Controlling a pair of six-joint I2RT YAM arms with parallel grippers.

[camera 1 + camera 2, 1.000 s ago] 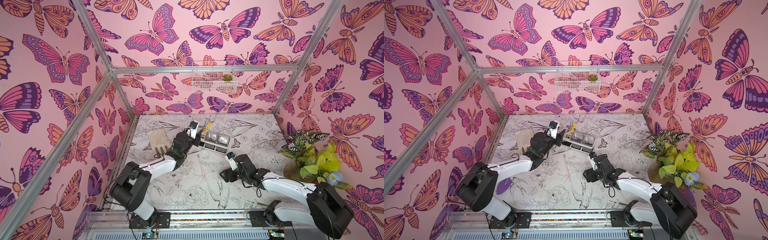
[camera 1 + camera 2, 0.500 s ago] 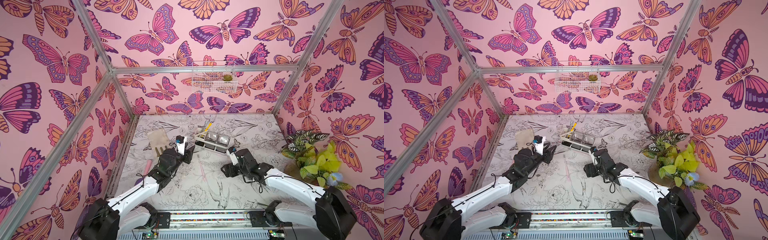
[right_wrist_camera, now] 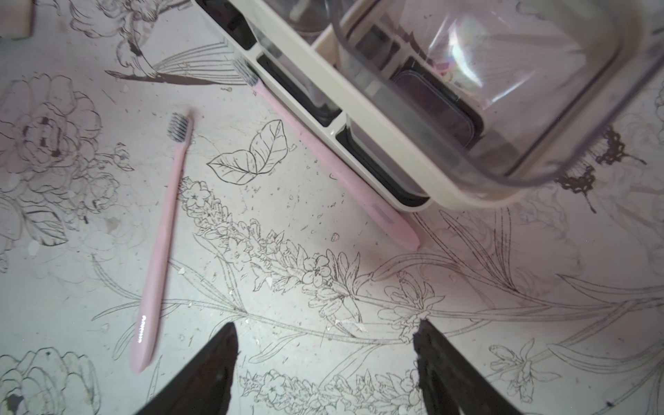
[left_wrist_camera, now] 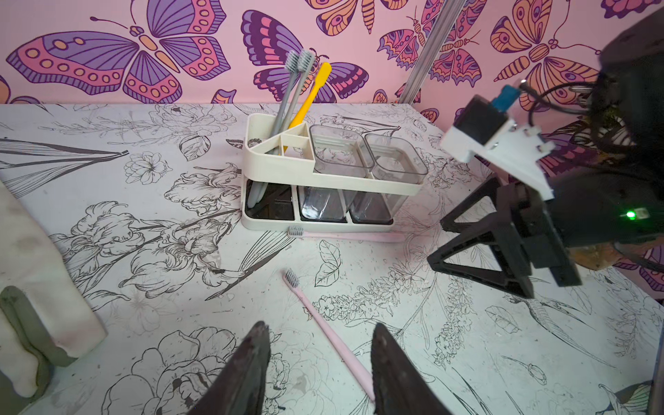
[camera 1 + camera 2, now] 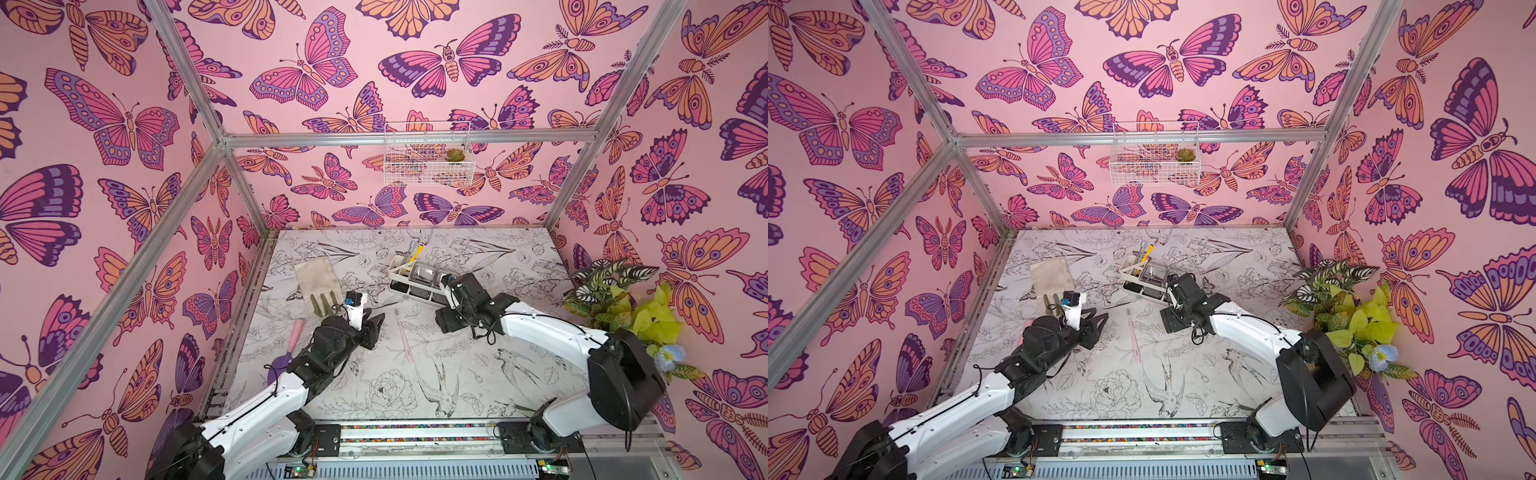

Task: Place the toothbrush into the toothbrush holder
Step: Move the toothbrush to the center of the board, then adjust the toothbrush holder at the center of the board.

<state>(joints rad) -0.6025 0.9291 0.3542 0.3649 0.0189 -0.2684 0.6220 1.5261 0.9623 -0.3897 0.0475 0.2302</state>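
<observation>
Pink toothbrush (image 4: 309,305) tail hidden by left claw (image 4: 319,325), spread | right claw (image 3: 327,323) spread, empty | toothbrush holder (image 3: 467,199) cropped

Pink toothbrush (image 4: 330,334) flat — near upright white toothbrush holder (image 4: 334,178)

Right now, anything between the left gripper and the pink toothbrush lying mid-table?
Nothing visible. The left gripper, jaws open, sits right by the toothbrush handle; only bare table between them.
</observation>
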